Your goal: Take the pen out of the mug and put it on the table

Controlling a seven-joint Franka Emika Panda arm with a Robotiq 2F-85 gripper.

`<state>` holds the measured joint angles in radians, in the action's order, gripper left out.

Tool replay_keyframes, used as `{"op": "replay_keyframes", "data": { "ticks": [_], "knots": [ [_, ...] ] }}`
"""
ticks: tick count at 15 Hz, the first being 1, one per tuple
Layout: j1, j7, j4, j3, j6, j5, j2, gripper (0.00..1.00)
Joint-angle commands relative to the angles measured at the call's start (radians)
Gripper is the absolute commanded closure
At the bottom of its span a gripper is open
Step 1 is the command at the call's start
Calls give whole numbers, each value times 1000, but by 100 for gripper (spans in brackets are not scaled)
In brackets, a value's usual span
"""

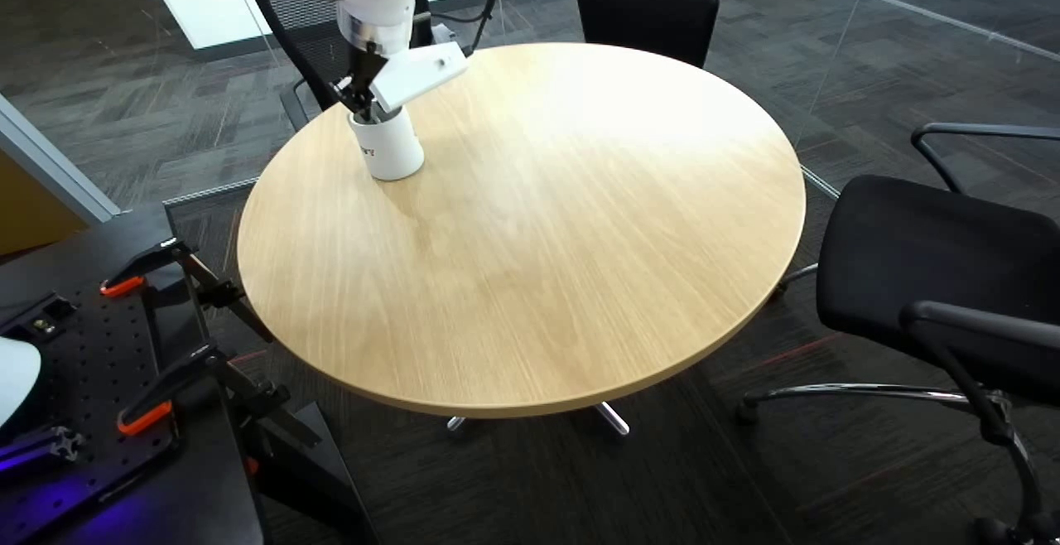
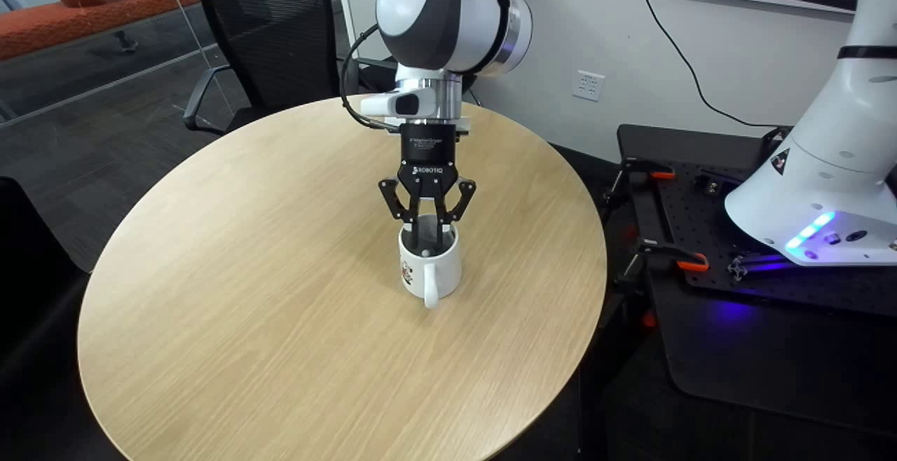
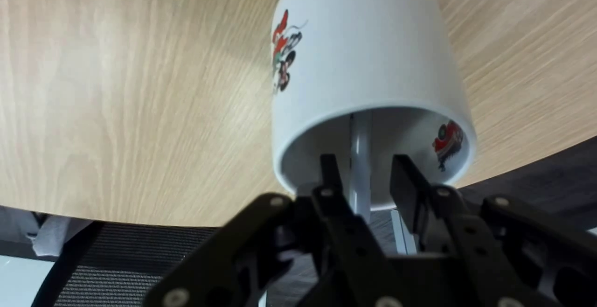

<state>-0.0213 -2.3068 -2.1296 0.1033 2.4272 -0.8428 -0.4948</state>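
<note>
I see a black desk (image 2: 778,377) in both exterior views, blue-violet light (image 2: 736,310) pooling on its top. Behind it I get a pale wall (image 2: 617,40) with a power outlet (image 2: 588,85). Well apart from the desk I make out a mesh-backed chair (image 2: 270,33) and, farther from it, an orange seat (image 2: 70,23) behind a glass partition (image 2: 183,12). Dark grey carpet (image 1: 530,479) spreads beside the desk.

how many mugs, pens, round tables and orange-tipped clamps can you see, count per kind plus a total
Mug: 1
Pen: 1, standing in the mug
Round table: 1
Orange-tipped clamps: 2, on the black table's edge
Total: 5, leaving the black table out
</note>
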Motion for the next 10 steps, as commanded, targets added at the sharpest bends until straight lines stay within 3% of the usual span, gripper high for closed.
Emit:
{"op": "replay_keyframes", "data": {
  "ticks": [1,6,7,9,10],
  "knots": [
    [10,46,28,20,10,33,-20,65],
    [10,48,45,29,3,42,-37,66],
    [11,48,47,30,3,45,-39,88],
    [12,47,47,32,6,45,-40,91],
    [13,45,43,33,7,43,-36,97]
  ]
}}
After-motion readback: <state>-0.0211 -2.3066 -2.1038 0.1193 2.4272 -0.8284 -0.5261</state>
